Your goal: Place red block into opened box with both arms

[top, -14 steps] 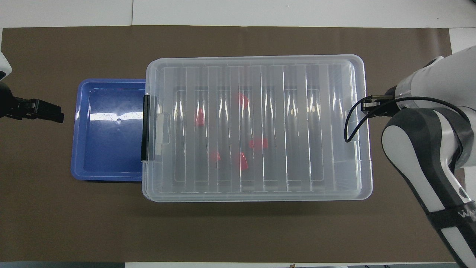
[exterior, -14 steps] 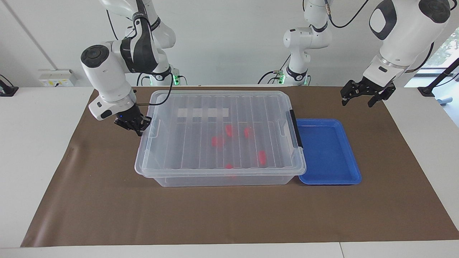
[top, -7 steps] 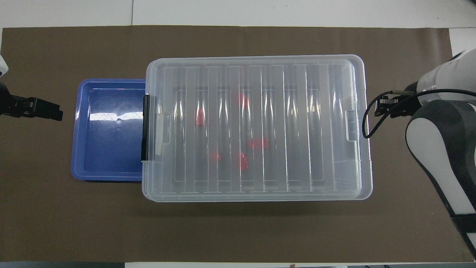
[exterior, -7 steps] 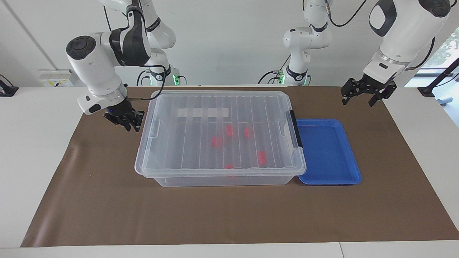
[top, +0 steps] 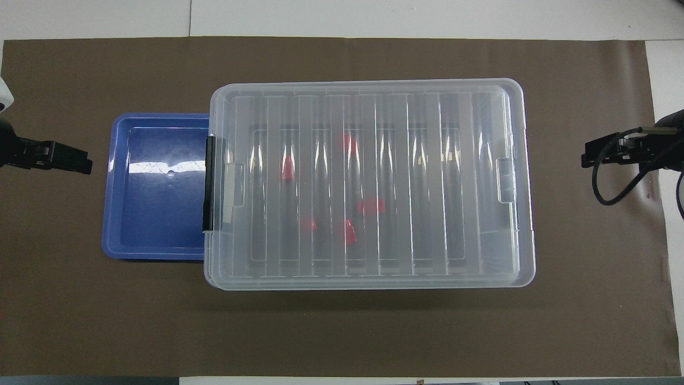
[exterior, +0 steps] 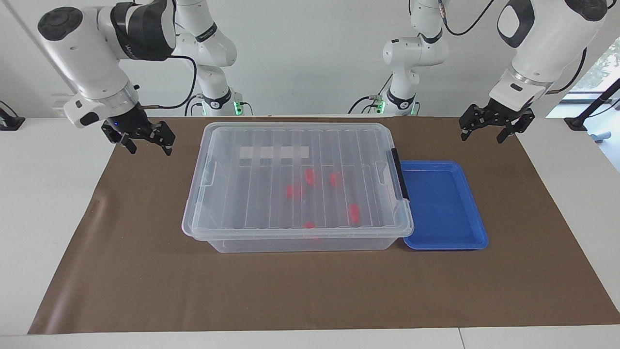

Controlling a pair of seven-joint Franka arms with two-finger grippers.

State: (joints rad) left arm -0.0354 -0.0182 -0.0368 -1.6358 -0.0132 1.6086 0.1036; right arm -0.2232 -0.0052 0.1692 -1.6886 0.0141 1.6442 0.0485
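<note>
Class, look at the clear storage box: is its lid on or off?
On. The ribbed lid covers the whole box, and the red blocks show only through it.

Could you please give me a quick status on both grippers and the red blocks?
Left gripper and right gripper both open, empty, raised off the box's ends. Red blocks inside the box, lid on. Blue tray empty.

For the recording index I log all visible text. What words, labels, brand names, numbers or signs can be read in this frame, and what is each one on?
Nothing here reads as text.
White label strip on the lid of the box: shows no legible writing.
Lettering on the dark band of the right arm: too small to read.
Blue tray: no markings visible.
Red blocks inside the box: no markings visible.
</note>
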